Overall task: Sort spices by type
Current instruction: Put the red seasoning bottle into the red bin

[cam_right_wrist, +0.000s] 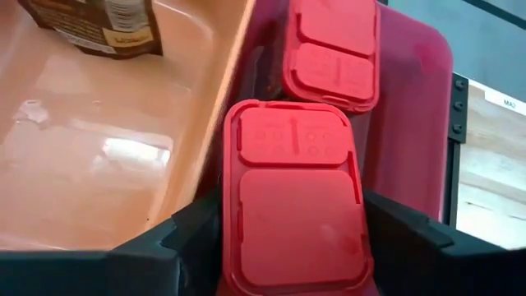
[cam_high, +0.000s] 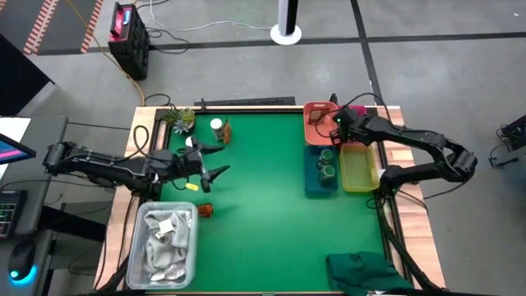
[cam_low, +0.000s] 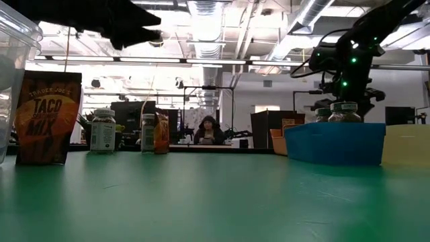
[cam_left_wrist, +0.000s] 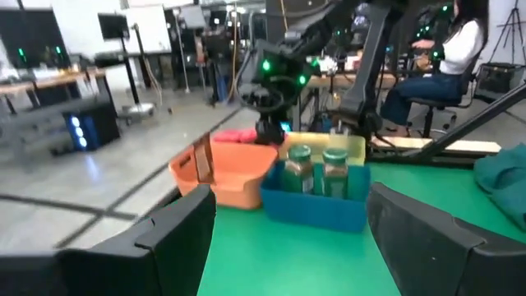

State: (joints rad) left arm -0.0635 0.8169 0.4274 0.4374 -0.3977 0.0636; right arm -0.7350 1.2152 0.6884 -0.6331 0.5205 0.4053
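Seen from above: a green worktop [cam_high: 255, 189] with two dark arms reaching in from opposite sides.

Left arm stretched low across the left edge, its left gripper [cam_high: 220, 160] hovering above the mat, jaws spread wide and holding nothing. Left wrist view looking between those jaws toward the bins on the far side.

Right arm bent at the elbow, folded back toward the far right corner, its right gripper [cam_right_wrist: 288, 238] pointing down into a dark pink bin [cam_right_wrist: 411, 115]. Jaws set either side of a red-lidded box [cam_right_wrist: 292, 205]; clamped or just loosened, cannot tell. A second red-lidded box [cam_right_wrist: 333, 49] just beyond it in the same bin.

Four bins grouped at the right: orange bin [cam_high: 316, 123], dark pink bin, blue bin [cam_high: 320, 177], yellow bin [cam_high: 359, 167]. One brown packet [cam_right_wrist: 94, 25] in the orange bin. Two green-capped jars [cam_high: 327, 164] upright in the blue bin.

Unsorted on the left side: two white-capped jars [cam_low: 102, 131] and an orange packet [cam_low: 161, 132] by the far edge, a taco-mix packet [cam_low: 47, 117] close to the low camera, beside a clear tub of white rags [cam_high: 167, 241].

A small green plant [cam_high: 181, 119] at the far left corner. A green cloth [cam_high: 366, 271] at the near right edge. Two people [cam_low: 209, 130] seated in the room beyond.
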